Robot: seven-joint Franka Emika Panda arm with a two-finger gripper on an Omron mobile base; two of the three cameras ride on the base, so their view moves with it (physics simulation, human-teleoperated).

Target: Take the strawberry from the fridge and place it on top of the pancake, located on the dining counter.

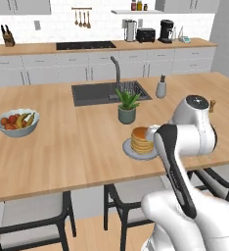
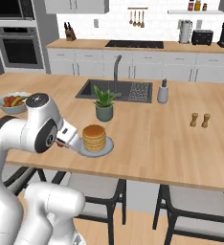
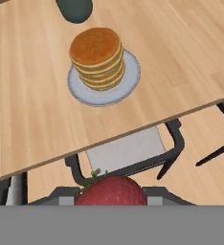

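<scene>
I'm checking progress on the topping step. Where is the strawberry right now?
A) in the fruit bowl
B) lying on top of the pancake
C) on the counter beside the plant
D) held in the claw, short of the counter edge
D: the hand view shows the strawberry between the claw's fingers, above a stool, while the pancake top is bare.

The worktop (image 1: 62,147) was light matt wood; the plate (image 3: 128,81) smooth grey; the strawberry (image 3: 111,192) glossy red.

red strawberry (image 3: 111,190) apparently gripped, pancake (image 3: 96,56) on plate
</scene>
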